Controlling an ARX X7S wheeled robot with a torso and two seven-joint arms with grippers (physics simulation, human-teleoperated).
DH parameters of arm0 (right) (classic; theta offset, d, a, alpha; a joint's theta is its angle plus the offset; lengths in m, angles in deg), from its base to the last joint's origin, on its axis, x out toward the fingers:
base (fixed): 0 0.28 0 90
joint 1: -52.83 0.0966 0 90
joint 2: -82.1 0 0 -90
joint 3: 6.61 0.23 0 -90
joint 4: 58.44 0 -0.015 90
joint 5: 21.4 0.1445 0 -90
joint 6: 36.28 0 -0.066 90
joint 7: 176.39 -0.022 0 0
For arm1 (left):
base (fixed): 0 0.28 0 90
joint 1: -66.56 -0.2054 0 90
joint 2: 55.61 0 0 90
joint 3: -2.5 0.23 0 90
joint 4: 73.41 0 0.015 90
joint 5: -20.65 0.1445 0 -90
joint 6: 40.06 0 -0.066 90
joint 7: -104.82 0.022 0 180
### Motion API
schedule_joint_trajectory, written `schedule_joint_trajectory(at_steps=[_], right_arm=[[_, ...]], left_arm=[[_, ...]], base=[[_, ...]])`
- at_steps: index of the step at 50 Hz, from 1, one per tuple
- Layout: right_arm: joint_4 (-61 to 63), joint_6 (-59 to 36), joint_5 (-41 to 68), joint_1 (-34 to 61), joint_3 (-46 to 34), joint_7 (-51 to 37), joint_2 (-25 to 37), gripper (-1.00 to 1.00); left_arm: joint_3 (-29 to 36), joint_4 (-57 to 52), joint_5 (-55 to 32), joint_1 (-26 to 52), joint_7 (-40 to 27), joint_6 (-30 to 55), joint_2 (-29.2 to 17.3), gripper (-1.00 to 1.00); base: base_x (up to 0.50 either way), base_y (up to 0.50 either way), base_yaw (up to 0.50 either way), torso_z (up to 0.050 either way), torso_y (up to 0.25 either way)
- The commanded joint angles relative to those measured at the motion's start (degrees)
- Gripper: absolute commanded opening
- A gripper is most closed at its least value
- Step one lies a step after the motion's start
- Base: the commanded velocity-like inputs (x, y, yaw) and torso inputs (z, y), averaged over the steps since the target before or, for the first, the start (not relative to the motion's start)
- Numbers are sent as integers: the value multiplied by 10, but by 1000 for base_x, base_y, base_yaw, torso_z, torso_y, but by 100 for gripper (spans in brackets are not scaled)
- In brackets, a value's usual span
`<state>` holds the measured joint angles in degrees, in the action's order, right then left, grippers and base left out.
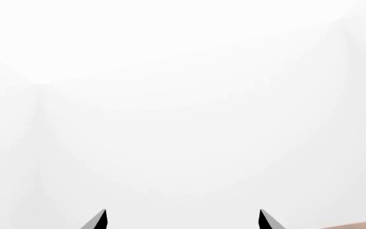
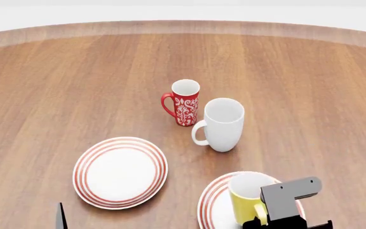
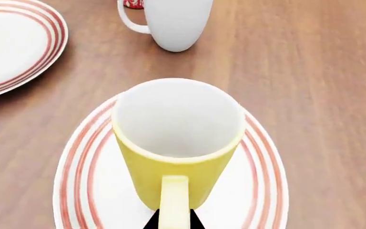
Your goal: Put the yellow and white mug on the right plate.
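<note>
The yellow and white mug (image 2: 245, 198) stands upright on the right plate (image 2: 211, 204), a white plate with red rings, at the near right of the table. In the right wrist view the mug (image 3: 177, 138) sits near the middle of the plate (image 3: 84, 183), its handle pointing at the camera. My right gripper (image 3: 173, 222) is shut on that handle, one black fingertip tight on each side. In the head view the right gripper (image 2: 259, 222) is just to the right of the mug. My left gripper (image 1: 183, 219) is open and empty, facing a blank white background.
The look-alike left plate (image 2: 119, 171) lies at the near left. A taller all-white mug (image 2: 221, 125) stands just beyond the right plate, with a slim red patterned mug (image 2: 184, 102) behind it. The round wooden table (image 2: 310, 86) stretches far back.
</note>
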<state>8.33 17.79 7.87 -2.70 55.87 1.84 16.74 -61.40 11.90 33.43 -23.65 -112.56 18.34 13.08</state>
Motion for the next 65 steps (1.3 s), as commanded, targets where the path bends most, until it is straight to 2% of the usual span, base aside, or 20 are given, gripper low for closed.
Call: schedule_joint_trajectory(at_steps=[1,28,29,44,57,65], right_arm=[[-9,-1,-17,-2,8,20,-13,-100],[-35,-8,-12,11,6,25,-22,-100],[-32,-8,-11,8,6,25,-21,100],[134,-81,54,-58,46,-9,26,100],[176,-94,76,-81,62,-20,41,100],[271,-118,126,-145,107,-50,71,100]], left_arm=[[-14,-7,2,-2,14,5,10,100],[-11,-1,-9,2,13,12,9,100],[-11,-1,-9,2,12,12,9,100],[-8,-2,-10,1,11,12,7,100],[-6,-1,-8,2,9,10,6,100],[-6,-7,-6,1,7,11,5,100]], base=[[0,0,0,0,0],[0,0,0,0,0],[0,0,0,0,0],[0,0,0,0,0],[0,0,0,0,0],[0,0,0,0,0]])
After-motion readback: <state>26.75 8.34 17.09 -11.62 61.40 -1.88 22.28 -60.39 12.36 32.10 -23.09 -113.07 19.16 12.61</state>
